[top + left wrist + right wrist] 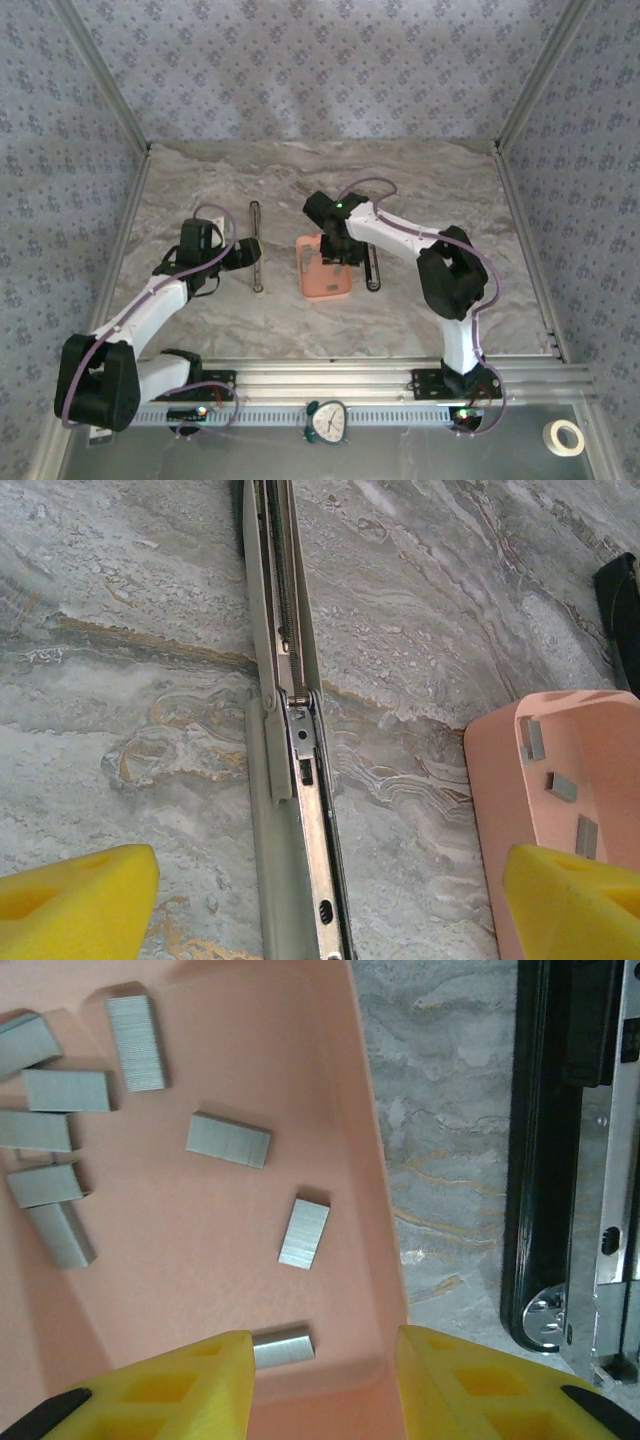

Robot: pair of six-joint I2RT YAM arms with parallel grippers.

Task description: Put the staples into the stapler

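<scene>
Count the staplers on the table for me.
2. A grey stapler, opened flat, lies left of the pink tray; a black stapler lies right of the tray. None seems hidden.

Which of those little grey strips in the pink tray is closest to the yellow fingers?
The strip lying between the right gripper's yellow fingers, beside one fingertip; the other strips lie farther up the tray.
</scene>
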